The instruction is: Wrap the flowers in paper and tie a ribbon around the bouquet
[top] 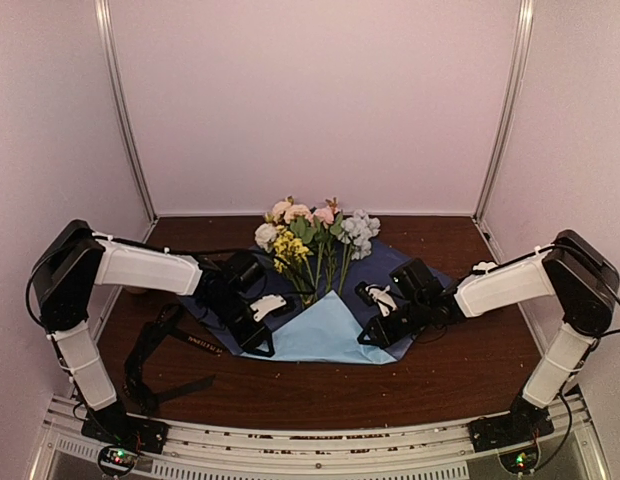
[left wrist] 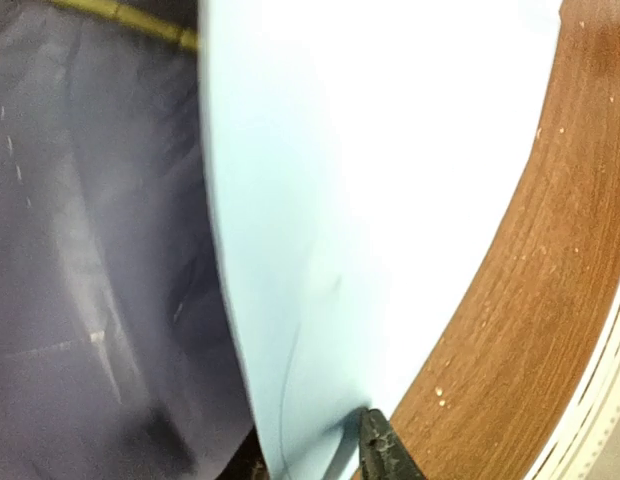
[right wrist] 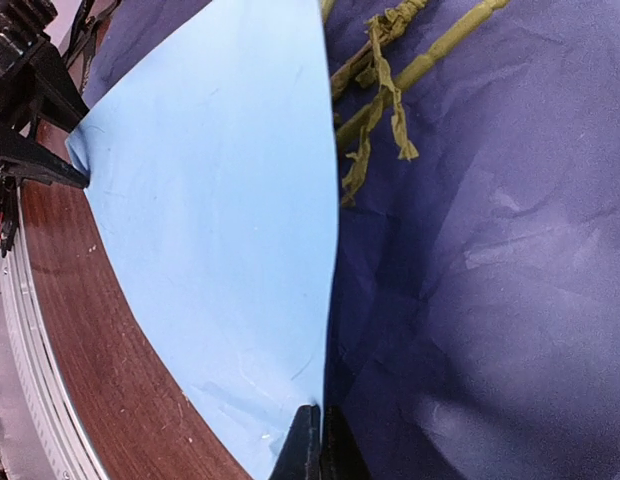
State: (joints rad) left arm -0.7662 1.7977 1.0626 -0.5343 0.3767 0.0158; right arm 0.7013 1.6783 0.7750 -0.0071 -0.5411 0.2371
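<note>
Flowers (top: 315, 240) lie on the paper (top: 395, 268) in the middle of the wooden table (top: 445, 375), their cream, pink, yellow and pale heads pointing toward the far wall and their green stems (right wrist: 420, 65) running back over the dark blue side of the sheet. The sheet's near corner is folded up toward the stems, so its lighter blue side shows as a triangular flap (top: 325, 332) covering the stem ends in the top view. The right gripper (right wrist: 317, 446) sits at the right end of that fold, and the right wrist view shows its two dark fingers pressed together with the creased edge of the paper pinched between them. The left gripper (top: 261, 343) is at the opposite, left end of the flap. The left wrist view shows its two fingertips apart, with the light blue paper between them. The ribbon (top: 195, 345), black with small white lettering, lies loose on the table to the left of the paper, beneath the left arm and apart from the flowers.
</note>
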